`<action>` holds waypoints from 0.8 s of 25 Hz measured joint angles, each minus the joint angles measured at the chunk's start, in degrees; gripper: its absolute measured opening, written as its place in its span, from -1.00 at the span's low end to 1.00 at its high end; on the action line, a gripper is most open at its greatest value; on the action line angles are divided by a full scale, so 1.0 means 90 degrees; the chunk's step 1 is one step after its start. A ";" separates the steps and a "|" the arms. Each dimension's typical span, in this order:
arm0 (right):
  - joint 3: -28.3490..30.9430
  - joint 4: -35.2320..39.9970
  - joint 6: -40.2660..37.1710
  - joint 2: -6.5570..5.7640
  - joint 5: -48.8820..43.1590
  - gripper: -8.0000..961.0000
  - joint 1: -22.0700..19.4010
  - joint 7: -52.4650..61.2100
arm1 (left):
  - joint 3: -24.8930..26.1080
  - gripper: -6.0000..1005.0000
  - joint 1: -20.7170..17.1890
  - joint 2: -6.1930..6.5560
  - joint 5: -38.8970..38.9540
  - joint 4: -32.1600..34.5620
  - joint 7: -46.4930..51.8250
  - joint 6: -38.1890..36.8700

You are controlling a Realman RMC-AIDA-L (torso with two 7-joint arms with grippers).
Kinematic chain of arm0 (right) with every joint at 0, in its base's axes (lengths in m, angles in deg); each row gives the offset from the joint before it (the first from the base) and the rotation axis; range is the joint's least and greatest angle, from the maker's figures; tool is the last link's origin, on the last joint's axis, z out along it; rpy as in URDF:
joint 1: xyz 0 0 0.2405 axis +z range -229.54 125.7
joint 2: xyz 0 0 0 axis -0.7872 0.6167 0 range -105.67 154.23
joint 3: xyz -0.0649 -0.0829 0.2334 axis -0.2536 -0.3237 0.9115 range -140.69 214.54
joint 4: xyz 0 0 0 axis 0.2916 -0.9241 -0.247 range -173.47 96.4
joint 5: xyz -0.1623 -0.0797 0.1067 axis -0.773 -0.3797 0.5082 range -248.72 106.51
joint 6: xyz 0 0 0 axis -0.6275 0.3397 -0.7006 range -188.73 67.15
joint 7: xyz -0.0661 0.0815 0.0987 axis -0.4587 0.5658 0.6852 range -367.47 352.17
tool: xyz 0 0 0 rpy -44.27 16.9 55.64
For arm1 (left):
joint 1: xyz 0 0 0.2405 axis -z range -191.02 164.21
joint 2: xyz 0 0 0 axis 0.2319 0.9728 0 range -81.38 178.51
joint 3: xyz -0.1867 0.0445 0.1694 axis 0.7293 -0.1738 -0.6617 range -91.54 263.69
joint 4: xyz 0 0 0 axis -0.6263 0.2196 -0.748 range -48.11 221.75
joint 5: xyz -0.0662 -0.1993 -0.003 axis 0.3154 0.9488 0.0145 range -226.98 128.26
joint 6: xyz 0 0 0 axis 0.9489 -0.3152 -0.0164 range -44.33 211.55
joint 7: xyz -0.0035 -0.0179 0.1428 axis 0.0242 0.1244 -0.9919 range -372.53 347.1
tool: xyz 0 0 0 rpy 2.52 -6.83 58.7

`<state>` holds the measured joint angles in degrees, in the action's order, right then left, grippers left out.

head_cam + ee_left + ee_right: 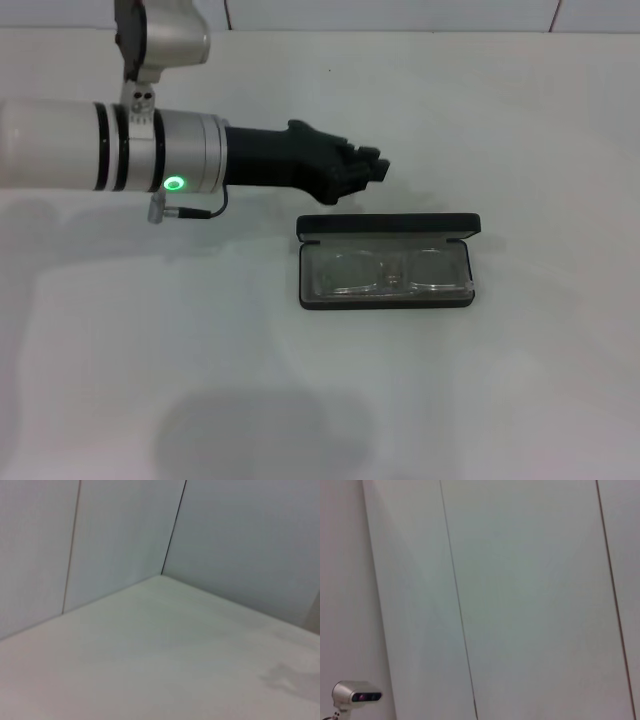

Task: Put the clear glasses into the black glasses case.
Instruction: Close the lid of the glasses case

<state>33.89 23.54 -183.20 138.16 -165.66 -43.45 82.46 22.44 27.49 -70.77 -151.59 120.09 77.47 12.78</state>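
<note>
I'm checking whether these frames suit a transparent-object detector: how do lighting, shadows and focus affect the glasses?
Head view: even light; the glasses show only as faint outlines and small glints against the grey lining of the open case; soft arm shadows lie on the table, none over the case; left gripper is slightly blurred. Left wrist view: soft, only table and wall. Right wrist view: wall panels and a small camera unit.

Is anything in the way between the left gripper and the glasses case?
Nothing visible. The left gripper hovers just behind the open black glasses case, bare table between them. The clear glasses already lie inside the case.
</note>
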 joint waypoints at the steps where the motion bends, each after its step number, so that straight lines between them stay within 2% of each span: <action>1: 0.0002 -0.0103 0.0020 -0.0012 -0.0031 -0.75 -0.0007 -0.0078 | -0.0003 -0.66 -0.0013 0.0002 -0.0036 -0.0002 0.0013 -0.0014; 7: -0.0033 -0.0513 0.0286 -0.0033 -0.0390 -0.75 0.0062 -0.0317 | -0.0295 -0.65 -0.0017 -0.0028 -0.0136 -0.0070 0.0061 -0.0034; 20: -0.0061 -0.0815 0.0504 -0.0035 -0.0551 -0.74 0.0141 -0.0497 | -0.0341 -0.65 0.0077 -0.0059 0.0074 -0.0154 0.0032 -0.0140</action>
<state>33.34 16.20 -178.67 137.85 -170.61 -42.19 77.99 19.37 28.18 -71.30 -150.92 118.70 77.76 11.52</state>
